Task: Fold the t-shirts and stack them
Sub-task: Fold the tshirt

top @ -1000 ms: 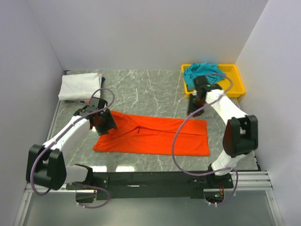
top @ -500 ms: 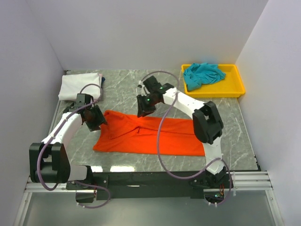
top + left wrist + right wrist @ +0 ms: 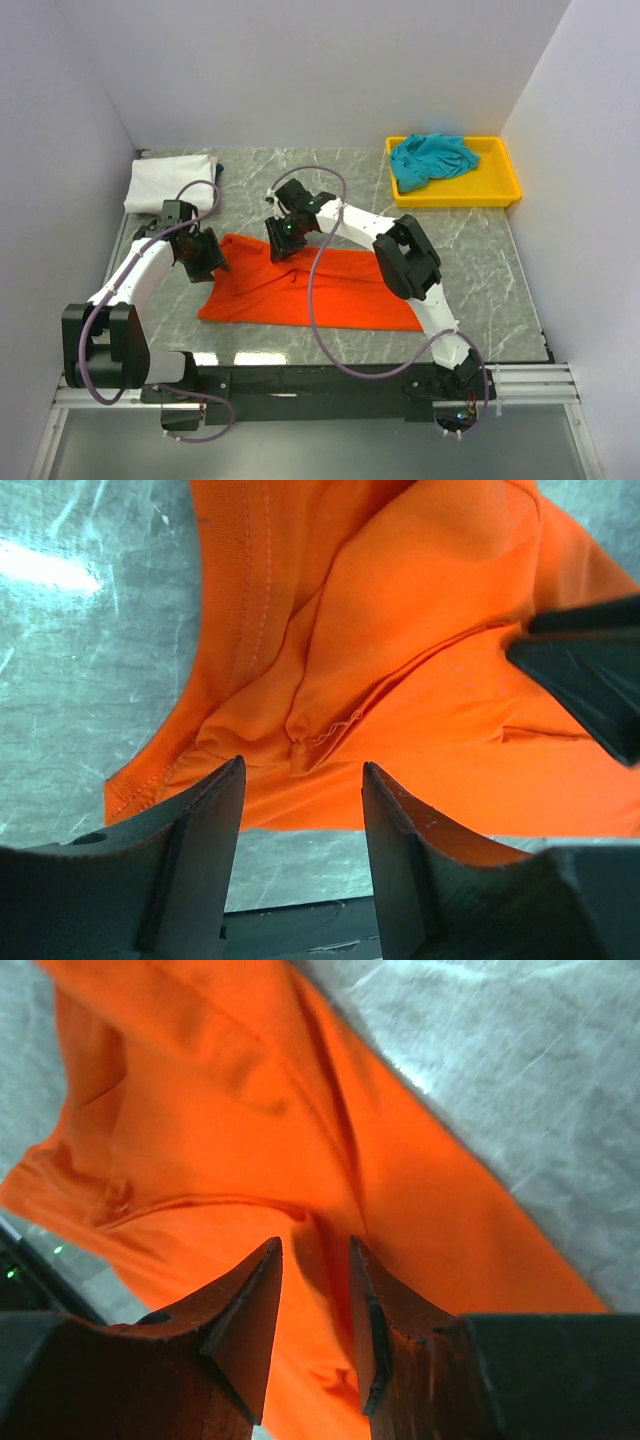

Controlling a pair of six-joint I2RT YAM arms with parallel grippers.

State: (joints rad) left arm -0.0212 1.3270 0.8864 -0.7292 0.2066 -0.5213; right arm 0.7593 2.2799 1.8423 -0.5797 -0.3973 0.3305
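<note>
The orange-red t-shirt (image 3: 330, 295) lies spread and rumpled across the middle of the marble table, and also fills the left wrist view (image 3: 420, 630) and the right wrist view (image 3: 200, 1080). My left gripper (image 3: 208, 262) (image 3: 300, 770) is open just off the shirt's left edge, with nothing between its fingers. My right gripper (image 3: 280, 243) (image 3: 312, 1245) is open over the shirt's upper middle, above a crease. A white t-shirt (image 3: 170, 183) sits folded at the back left. The teal t-shirt (image 3: 432, 158) lies bunched in the tray.
The yellow plastic tray (image 3: 500, 190) stands at the back right. White walls close in the table on three sides. My right forearm reaches across the shirt's right part and hides it. Both right fingers show in the left wrist view.
My right arm has swung left from beside the yellow tray to the shirt's upper middle. My left gripper has shifted slightly back and left, its jaws a little narrower.
</note>
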